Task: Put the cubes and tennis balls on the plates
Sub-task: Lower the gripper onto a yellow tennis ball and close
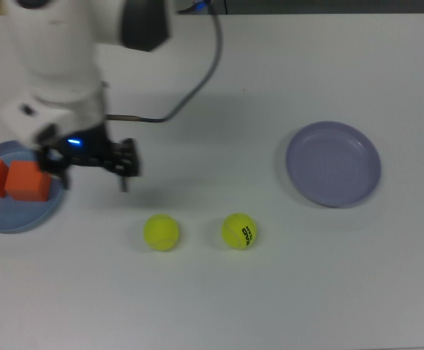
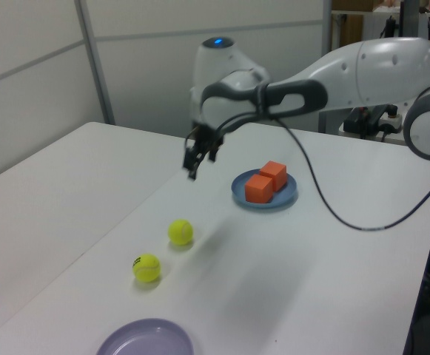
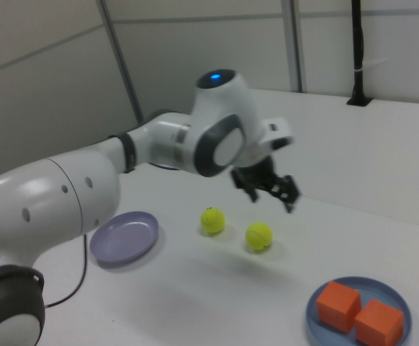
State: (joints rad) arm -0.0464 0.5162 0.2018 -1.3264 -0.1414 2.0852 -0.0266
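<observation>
Your pincer is hanging empty above the worktop, its dark fingers apart with nothing between them, near the plain ball and clear of the blue plate.

Your risks from here, as a judgement: the plain tennis ball is sitting just beyond the pincer toward the top view's bottom edge, and the lettered tennis ball is lying a little to the top view's right of it. Both are round and fuzzy, so an off-centre closing could squirt one sideways, and it would be rolling freely on the smooth white worktop, perhaps into its neighbour. The felt is giving some grip, but the curve is leaving little for the fingers to bear on.

The two orange cubes are resting side by side, touching, on the light blue plate at the top view's left. They are matte and flat-faced, and that part looks done. The lavender plate is lying bare, well apart at the top view's right. Its rim is shallow, so a ball dropped from height could be bouncing or rolling out.
</observation>
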